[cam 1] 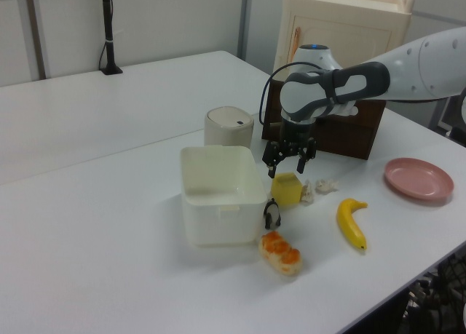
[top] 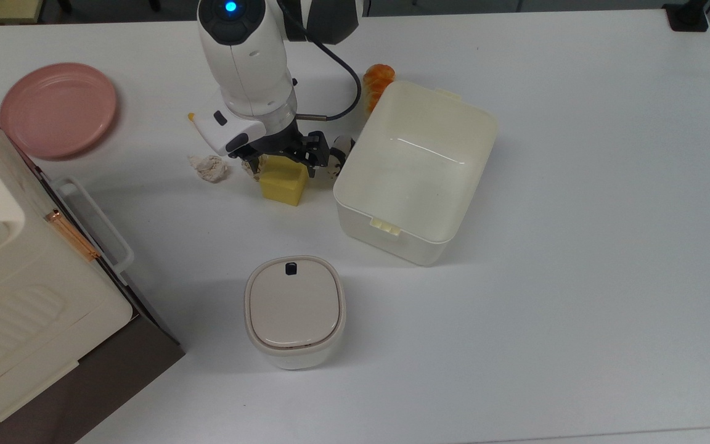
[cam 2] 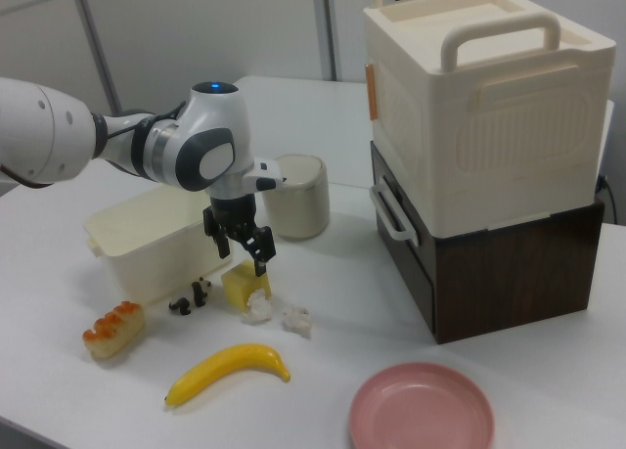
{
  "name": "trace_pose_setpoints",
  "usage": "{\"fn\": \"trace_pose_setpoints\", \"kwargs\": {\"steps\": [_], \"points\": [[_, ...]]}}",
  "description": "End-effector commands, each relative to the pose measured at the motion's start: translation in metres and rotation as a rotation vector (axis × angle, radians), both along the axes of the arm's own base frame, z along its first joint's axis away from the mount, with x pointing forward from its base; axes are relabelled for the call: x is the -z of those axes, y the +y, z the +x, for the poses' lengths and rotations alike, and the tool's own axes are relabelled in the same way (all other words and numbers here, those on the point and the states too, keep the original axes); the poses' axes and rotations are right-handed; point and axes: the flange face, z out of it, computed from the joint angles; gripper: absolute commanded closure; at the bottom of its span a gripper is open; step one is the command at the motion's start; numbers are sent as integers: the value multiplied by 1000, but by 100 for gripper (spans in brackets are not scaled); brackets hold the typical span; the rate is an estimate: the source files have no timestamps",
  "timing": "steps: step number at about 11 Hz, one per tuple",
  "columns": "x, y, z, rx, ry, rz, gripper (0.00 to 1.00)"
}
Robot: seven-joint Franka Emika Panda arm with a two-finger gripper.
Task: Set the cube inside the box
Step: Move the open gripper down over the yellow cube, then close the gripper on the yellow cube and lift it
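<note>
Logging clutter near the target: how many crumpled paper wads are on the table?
2. One wad lies apart on the table, toward the top view's left of the cube. The other sits against the cube's side, partly hidden under the end effector. More could be hidden there.

Top view: arm's wrist covers the far edge of the cube (top: 282, 182) and most of the banana (top: 191, 117); only its tip shows. One crumpled paper ball (top: 254, 164) half hidden behind a gripper (top: 282, 160) finger. Panda figure (top: 338, 153) partly covered by the gripper body. Stacked cabinet (top: 22, 296) cut off by the top view's left and bottom edges. Left view: arm runs off the left view's right edge. The fingers do not touch the cube's sides.
</note>
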Motion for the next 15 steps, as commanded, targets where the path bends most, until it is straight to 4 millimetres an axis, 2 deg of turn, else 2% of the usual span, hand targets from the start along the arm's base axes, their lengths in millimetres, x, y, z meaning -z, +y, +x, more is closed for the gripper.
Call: {"fn": "trace_pose_setpoints", "kwargs": {"steps": [1,11,12,13,15], "points": [[2,0,-2,-30,-14,-21,0],[23,1,-1,-53,17,-41,0],[26,1,0,-57,22,-47,20],[26,0,1,-58,20,-48,51],[25,0,1,-57,19,-47,57]]}}
